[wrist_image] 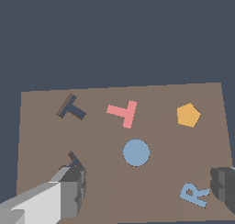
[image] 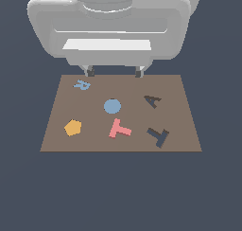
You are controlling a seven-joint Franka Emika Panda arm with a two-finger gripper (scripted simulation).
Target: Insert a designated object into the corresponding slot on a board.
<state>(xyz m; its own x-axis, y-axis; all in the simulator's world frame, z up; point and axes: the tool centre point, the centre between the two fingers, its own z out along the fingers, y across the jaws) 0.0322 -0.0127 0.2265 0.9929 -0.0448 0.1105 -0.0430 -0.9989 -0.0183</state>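
The pink T-shaped piece (image: 119, 129) lies flat on the brown board (image: 184, 140), in the near half as the exterior view sees it. It is a small, thin, salmon-pink tile with a short bar and a stem, turned askew so that it does not sit square to the board's edges. Nothing touches it. Just beside it, toward the exterior view's right, is the dark navy T-shaped recess (image: 158, 136), much the same size as the piece and also tilted, at a different angle. To the exterior view's left of the piece sits an orange pentagon (image: 73, 127).

Farther back comes a blue disc (image: 112, 106), close behind the pink piece, then a dark A-shaped recess (image: 152, 101) on the exterior view's right, and a light blue R (image: 82, 84) near the far left corner. By count: one pink T, one pentagon, one disc, one R, two dark recesses, all on one board.

The board is a flat rectangle resting on a plain dark slate-blue ground (image: 118, 192) that fills the rest of both views.

Over the far edge hangs the gripper (image: 114, 73), its two dark fingertips (image: 90, 72) spread wide apart with nothing between them. The wrist view shows the same: one finger (wrist_image: 73, 191) over the A recess, the other beside the R, both clear of every shape. Behind it bulks the pale grey arm (image: 108, 26).
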